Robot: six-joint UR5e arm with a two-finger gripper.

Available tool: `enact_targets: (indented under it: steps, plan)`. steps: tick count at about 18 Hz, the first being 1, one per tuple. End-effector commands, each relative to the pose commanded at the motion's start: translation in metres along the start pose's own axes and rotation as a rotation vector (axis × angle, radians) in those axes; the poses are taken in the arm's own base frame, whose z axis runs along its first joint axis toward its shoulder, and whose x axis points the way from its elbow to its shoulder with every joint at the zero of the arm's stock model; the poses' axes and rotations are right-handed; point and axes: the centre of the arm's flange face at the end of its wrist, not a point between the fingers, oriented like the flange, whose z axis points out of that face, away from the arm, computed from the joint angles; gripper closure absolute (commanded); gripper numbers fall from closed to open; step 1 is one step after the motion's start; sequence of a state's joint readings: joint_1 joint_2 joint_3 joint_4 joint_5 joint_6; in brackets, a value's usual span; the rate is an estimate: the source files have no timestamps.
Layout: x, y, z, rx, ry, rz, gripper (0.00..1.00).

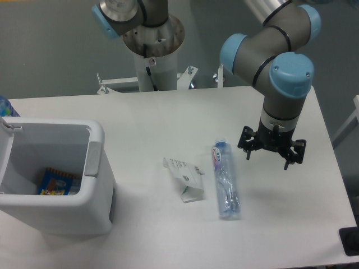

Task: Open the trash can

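The gripper hangs over the desk's right side with bare surface beneath it. Just to its left a plastic bottle lies flat, then a crumpled carton. The trash can blocks the front-left corner, its top open.

The bin stands at the table's left, a packet inside it. Right of it lies a carton, then a bottle. The gripper hangs right of the bottle.
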State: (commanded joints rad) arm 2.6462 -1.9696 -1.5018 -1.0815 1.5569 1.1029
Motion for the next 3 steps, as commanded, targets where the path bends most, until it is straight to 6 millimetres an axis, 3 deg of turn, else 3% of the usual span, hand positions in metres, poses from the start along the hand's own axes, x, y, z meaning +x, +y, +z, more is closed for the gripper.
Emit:
enact_targets:
  steps: [3]
  plan:
    - [0.0023, -0.0008, 0.0017, -0.011, -0.004, 0.003, 0.00]
